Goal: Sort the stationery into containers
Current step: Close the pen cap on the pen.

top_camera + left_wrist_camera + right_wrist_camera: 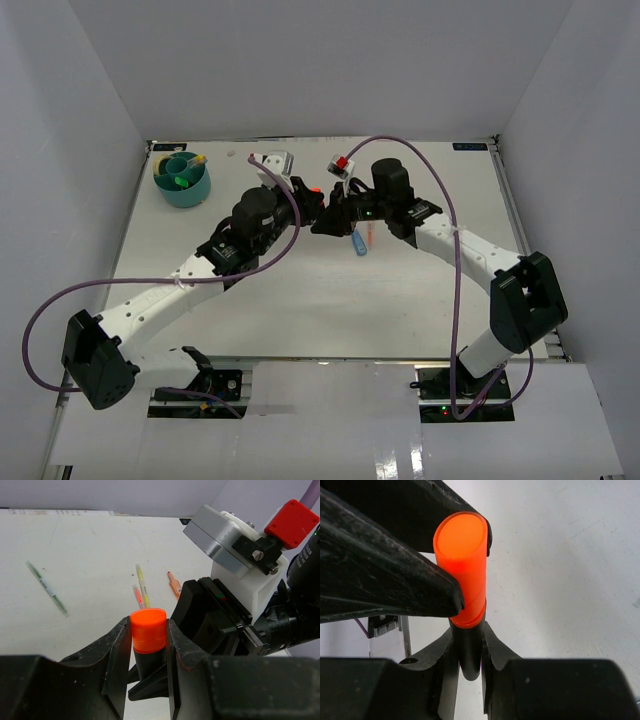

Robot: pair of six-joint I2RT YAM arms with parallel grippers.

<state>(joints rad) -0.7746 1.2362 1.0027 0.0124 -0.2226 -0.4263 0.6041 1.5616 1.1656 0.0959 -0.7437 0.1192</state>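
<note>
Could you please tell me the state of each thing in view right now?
Orange-black highlighter: capped, held between both grippers.
Left gripper: shut on its orange cap.
Right gripper: shut on its black body.
Teal organiser: upright, some items inside.
Blue highlighter: lying on the table.
Green pen: lying on the table.
Yellow pen: lying on the table.

I've got the orange-and-black highlighter [148, 630] clamped at cap and barrel. Blue highlighter [359, 243] lies close by; thin pens [142, 585] lie flat nearby. Teal cup [183, 197] stands far left, partly filled.
</note>
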